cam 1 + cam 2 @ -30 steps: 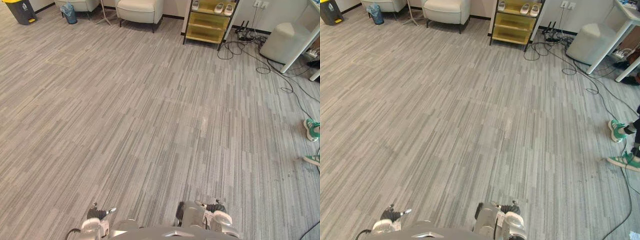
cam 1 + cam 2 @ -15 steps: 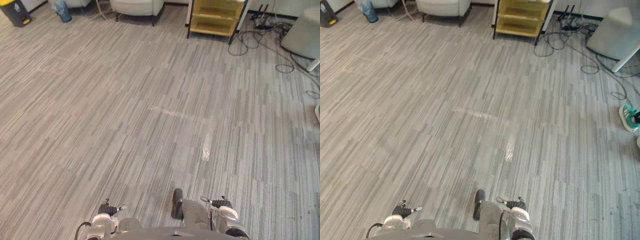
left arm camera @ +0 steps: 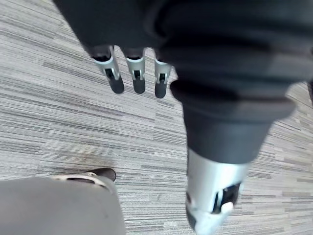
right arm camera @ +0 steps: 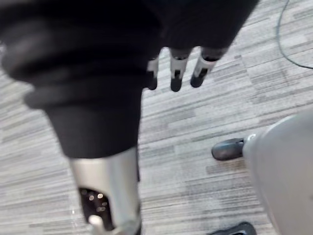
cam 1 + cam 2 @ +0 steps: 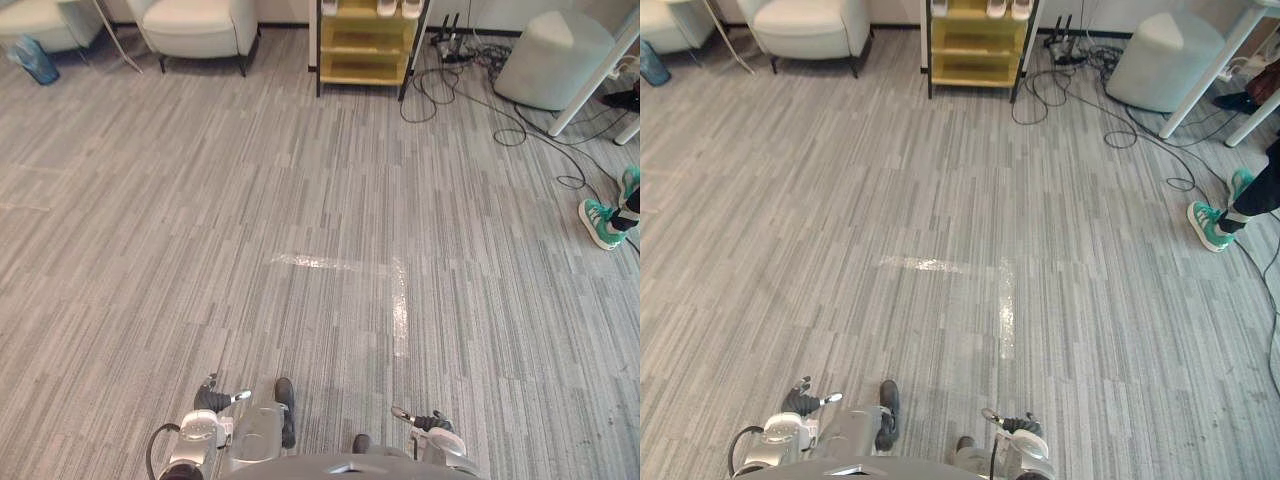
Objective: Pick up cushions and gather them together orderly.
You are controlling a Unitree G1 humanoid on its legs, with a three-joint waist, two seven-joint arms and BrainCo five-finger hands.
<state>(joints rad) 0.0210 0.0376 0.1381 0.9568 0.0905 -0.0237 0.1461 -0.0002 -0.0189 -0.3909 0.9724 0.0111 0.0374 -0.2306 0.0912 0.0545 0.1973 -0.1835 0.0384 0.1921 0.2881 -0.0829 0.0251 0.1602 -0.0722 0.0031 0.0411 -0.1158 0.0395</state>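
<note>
Floor (image 5: 180,220): matt striped carpet, rough; glossy pale strips (image 5: 399,310) mid-floor. Armchair (image 5: 195,25): smooth cream upholstery. Shelf unit (image 5: 362,50): glossy yellow. Pouf (image 5: 552,60): matt grey. Left hand (image 3: 137,68): metallic fingers, matt ribbed cover

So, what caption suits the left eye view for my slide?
Grey striped floor, with white armchair, yellow shelf and cables at its far end.

Both head cameras look down and forward across the grey floor (image 5: 300,200), sharing the yellow shelf (image 5: 975,50) at its far edge. Wrist cameras look closely along the left robot hand (image 3: 137,73) and right robot hand (image 4: 176,73) at that floor.
</note>
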